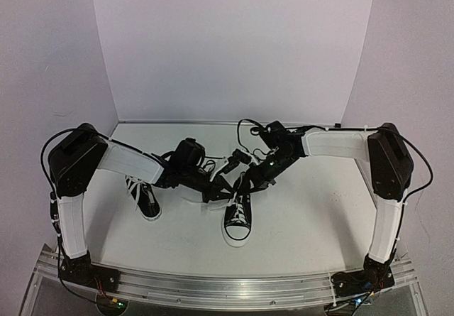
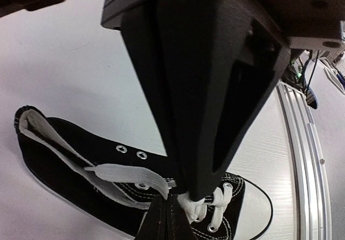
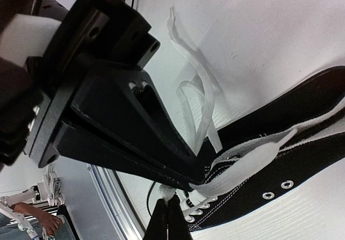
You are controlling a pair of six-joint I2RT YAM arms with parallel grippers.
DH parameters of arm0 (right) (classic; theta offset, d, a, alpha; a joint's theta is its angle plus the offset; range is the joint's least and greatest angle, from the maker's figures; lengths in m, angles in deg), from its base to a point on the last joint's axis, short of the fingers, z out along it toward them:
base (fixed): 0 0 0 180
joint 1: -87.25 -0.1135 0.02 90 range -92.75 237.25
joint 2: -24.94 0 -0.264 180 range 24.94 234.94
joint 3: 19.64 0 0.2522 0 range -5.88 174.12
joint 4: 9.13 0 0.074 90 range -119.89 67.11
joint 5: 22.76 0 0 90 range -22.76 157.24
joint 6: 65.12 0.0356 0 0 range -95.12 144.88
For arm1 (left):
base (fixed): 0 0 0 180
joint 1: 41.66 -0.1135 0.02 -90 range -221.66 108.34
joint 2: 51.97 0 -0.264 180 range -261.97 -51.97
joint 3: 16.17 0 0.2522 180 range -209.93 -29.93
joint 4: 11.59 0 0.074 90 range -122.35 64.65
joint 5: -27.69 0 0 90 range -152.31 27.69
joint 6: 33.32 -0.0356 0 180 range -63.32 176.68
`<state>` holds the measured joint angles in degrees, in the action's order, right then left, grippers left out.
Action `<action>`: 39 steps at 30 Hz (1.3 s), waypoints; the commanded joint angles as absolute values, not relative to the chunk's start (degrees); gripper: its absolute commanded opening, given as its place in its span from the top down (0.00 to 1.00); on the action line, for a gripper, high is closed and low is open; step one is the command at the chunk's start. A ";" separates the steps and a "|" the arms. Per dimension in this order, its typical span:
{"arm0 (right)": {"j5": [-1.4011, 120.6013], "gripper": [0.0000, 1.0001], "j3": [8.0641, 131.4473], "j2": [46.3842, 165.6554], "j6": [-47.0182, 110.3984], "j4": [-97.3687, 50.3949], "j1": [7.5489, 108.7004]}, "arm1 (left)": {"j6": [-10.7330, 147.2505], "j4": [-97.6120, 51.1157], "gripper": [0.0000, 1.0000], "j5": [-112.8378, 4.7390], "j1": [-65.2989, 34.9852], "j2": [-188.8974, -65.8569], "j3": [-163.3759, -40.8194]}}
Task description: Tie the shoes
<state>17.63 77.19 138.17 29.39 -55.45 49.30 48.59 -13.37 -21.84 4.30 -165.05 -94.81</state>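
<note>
left jaws: clenched on lace above near shoe
right jaws: clenched on lace too
second shoe: left on bench, apart
risk: uneven pull, lace slipping out, near shoe dragged

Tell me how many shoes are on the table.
2. The left shoe lies apart on the left; the middle shoe sits at the centre, toe toward the near edge. None seems hidden.

No legible text, labels, brand marks, numbers or signs on anything in view
</note>
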 commanded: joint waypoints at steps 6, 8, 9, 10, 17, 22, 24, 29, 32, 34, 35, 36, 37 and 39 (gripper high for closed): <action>16.26 1.00 78.56 137.62 28.45 -54.62 49.02 | 40.57 -18.91 1.00 -16.23 7.74 -163.14 -94.83; 16.43 0.99 78.74 137.85 28.67 -54.62 49.02 | 40.46 -18.83 1.00 -16.16 7.80 -162.94 -94.76; 16.59 0.98 78.79 137.91 28.77 -54.62 49.02 | 40.48 -18.79 1.00 -16.16 7.86 -162.97 -94.90; 16.67 0.97 78.84 137.98 28.87 -54.62 49.02 | 40.54 -18.76 1.00 -16.22 7.89 -163.08 -95.09; 16.99 0.53 77.41 136.10 30.93 -54.50 49.58 | 41.88 -16.39 1.00 -17.88 7.92 -164.75 -95.48; 19.00 0.45 72.25 131.24 34.56 -54.16 51.74 | 43.96 -13.04 1.00 -18.18 7.93 -165.13 -94.63; 19.31 0.45 69.99 129.71 36.33 -53.58 52.15 | 44.07 -12.88 1.00 -18.11 7.91 -165.40 -94.77; 18.87 0.46 62.97 126.65 41.69 -49.21 52.53 | 43.25 -15.36 1.00 -19.85 7.91 -165.92 -95.76; 17.98 0.49 59.92 126.65 44.06 -46.42 52.53 | 42.74 -18.71 1.00 -22.76 7.91 -166.05 -96.97; 17.40 0.50 59.18 127.39 45.15 -45.09 52.53 | 42.20 -19.74 1.00 -24.02 7.91 -165.78 -96.83; 17.15 0.50 58.88 127.71 45.70 -44.22 52.53 | 41.90 -20.05 1.00 -24.46 7.91 -165.60 -96.55; 16.97 0.50 58.65 127.97 46.41 -43.07 52.53 | 41.62 -20.44 1.00 -24.81 7.91 -165.51 -96.36; 16.67 0.51 58.48 128.24 47.42 -41.73 52.53 | 41.26 -20.89 1.00 -25.08 7.91 -165.40 -96.28; 15.83 0.52 58.27 129.04 49.62 -38.07 52.53 | 40.73 -21.38 1.00 -25.20 7.91 -165.26 -96.04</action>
<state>17.92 58.48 128.00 44.89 -46.46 52.60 42.71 -19.37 -23.19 8.01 -165.77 -94.75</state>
